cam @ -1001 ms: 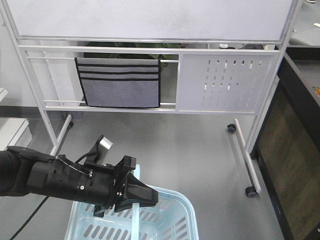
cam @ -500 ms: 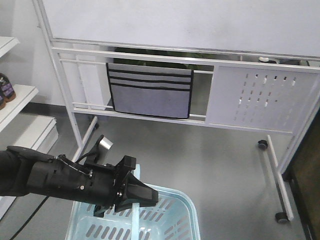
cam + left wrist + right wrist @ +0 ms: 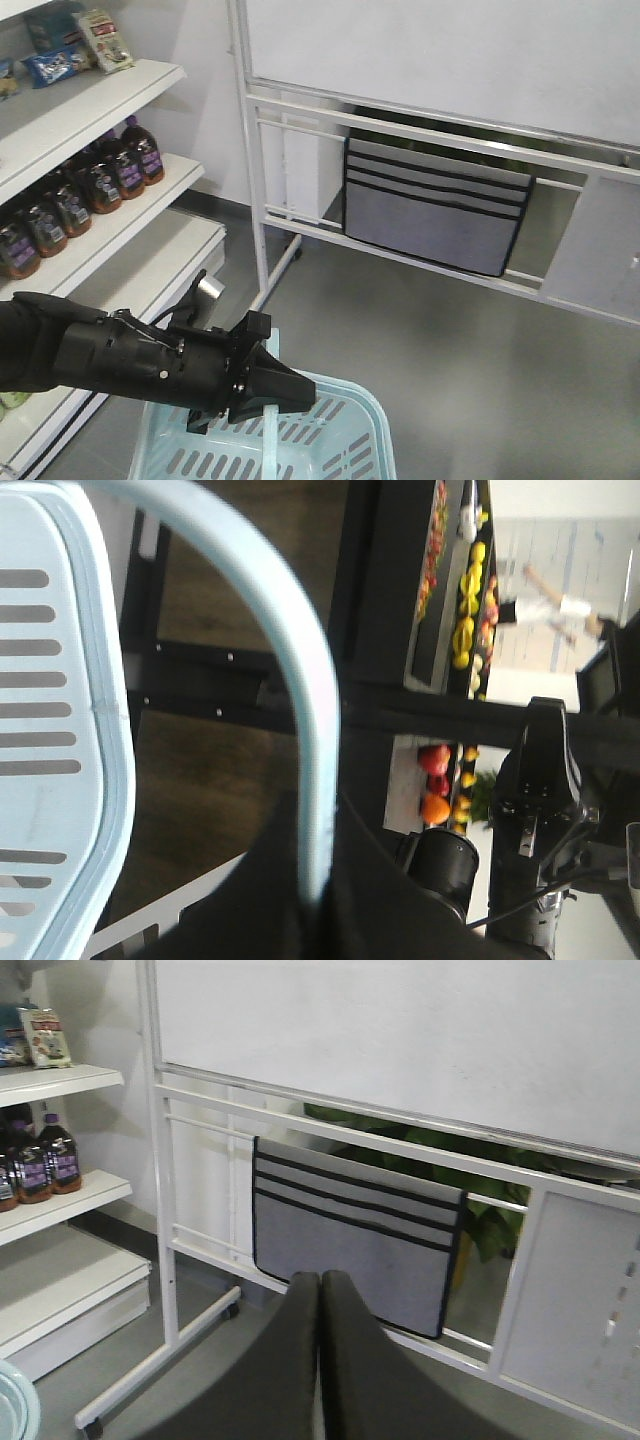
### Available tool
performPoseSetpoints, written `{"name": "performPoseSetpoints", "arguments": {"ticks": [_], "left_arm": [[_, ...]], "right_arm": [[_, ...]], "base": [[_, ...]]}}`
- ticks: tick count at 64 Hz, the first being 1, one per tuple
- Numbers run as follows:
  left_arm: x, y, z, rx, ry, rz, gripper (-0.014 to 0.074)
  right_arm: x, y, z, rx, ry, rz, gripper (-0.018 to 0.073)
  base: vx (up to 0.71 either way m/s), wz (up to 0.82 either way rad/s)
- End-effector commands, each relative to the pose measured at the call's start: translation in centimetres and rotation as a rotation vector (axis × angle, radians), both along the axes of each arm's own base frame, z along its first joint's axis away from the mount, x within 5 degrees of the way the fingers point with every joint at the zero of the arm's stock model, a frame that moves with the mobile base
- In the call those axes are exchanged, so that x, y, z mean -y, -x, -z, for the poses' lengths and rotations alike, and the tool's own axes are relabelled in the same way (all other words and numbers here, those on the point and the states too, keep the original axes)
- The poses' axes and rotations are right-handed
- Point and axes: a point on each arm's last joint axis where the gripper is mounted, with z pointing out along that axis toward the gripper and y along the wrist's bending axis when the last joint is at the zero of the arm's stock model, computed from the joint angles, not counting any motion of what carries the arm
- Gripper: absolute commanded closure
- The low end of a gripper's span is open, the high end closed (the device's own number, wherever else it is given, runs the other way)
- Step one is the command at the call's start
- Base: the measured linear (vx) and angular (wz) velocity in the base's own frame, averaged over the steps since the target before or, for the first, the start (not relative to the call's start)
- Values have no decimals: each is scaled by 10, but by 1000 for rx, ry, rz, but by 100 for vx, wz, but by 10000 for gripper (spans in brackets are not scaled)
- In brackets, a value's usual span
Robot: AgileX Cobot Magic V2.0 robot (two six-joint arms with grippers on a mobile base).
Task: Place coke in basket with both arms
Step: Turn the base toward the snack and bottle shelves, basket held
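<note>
Shelf (image 3: 150,200) of dark, purple-labelled bottles (image 3: 100,180) newly in view at left; label text illegible. Left end effector (image 3: 290,395) clamped on flat handle (image 3: 312,680) of slotted pale blue plastic basket (image 3: 340,440), bottom of front view. Right end effector (image 3: 320,1290) closed, empty.

The pale blue basket (image 3: 372,425) is sitting low in the front view, its slotted sides showing and its thick rim facing up. Its flat swing handle (image 3: 312,710) is standing raised, arching over the rim in the left wrist view. The left gripper (image 3: 285,392), black and pointed, is clamping that handle, jaws closed on it, with the left arm (image 3: 90,350) reaching in from the left above the rim. The right gripper (image 3: 320,1285) is hanging in the air, jaws pressed together tip to tip.
</note>
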Motion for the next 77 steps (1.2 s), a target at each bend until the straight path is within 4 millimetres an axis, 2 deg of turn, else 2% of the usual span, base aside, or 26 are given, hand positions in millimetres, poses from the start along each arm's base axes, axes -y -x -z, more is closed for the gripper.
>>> {"name": "performPoseSetpoints", "arguments": {"ticks": [1,77], "left_arm": [[5,2,-26,43,110,16,603],[5,2,-26,43,110,16,603]], "right_arm": [[0,0,-5,82,-1,3,569],[0,0,-5,82,-1,3,569]], "base": [[13,49],[12,46]]}}
